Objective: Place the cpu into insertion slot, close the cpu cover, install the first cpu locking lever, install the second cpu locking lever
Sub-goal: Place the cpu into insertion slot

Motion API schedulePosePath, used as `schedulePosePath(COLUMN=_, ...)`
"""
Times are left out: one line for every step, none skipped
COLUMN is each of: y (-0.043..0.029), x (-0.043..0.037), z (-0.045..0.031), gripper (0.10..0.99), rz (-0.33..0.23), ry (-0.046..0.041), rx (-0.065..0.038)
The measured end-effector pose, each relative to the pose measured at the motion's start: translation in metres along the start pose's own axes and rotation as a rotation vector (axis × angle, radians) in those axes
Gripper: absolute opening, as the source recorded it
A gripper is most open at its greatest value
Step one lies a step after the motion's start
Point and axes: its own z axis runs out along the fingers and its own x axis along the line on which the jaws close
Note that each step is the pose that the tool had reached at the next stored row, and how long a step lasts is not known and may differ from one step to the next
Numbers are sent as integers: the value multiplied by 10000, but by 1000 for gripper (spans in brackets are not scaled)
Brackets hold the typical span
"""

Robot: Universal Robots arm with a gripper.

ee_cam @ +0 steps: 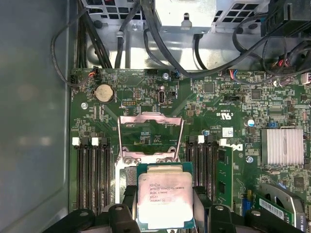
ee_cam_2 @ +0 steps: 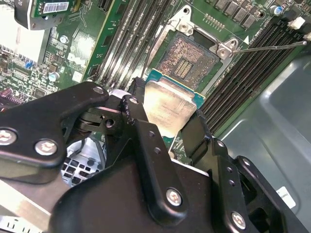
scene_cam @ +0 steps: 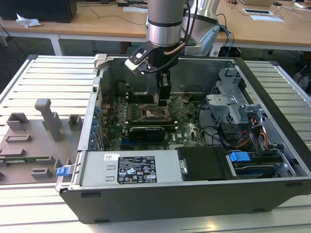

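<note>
My gripper (ee_cam: 164,200) is shut on the cpu (ee_cam: 163,191), a square chip with a silver-grey top and a thin green rim, gripped by two opposite edges. In the second wrist view the cpu (ee_cam_2: 170,104) hangs tilted just above and beside the insertion slot (ee_cam_2: 187,60), whose tan-gold contact field lies bare. The cpu cover (ee_cam: 150,118), a metal frame with a large window, stands flipped open past the slot. A thin locking lever (ee_cam_2: 272,47) sticks out from the socket's corner, unlatched. In the exterior view the gripper (scene_cam: 164,99) reaches down into the open computer case over the insertion slot (scene_cam: 153,114).
Long black memory slots (ee_cam: 92,174) flank the socket on both sides. A finned heat sink (ee_cam: 282,145), a coin battery (ee_cam: 103,92) and cable bundles (ee_cam: 160,34) sit on and around the board. The case wall (ee_cam: 34,121) is close by. A grey fixture plate (scene_cam: 34,141) lies outside the case.
</note>
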Motion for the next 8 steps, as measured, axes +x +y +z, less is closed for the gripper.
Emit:
schedulePosePath(y=0, x=0, z=4, gripper=545, rz=0, ry=0, rx=0)
schedulePosePath(y=-1, x=0, z=10, gripper=545, rz=0, ry=0, rx=0)
schedulePosePath(y=-1, x=0, z=14, gripper=545, rz=-1, ry=-1, rx=1)
schedulePosePath(y=-1, x=1, z=20, gripper=545, rz=0, ry=0, rx=0)
schedulePosePath(y=-2, x=1, z=30, gripper=545, rz=0, ry=0, rx=0)
schedulePosePath(y=-3, x=2, z=40, gripper=545, rz=0, ry=0, rx=0)
schedulePosePath(y=-3, x=2, z=47, gripper=545, rz=0, ry=0, rx=0)
schedulePosePath(y=-3, x=2, z=52, gripper=545, rz=-1, ry=0, rx=0)
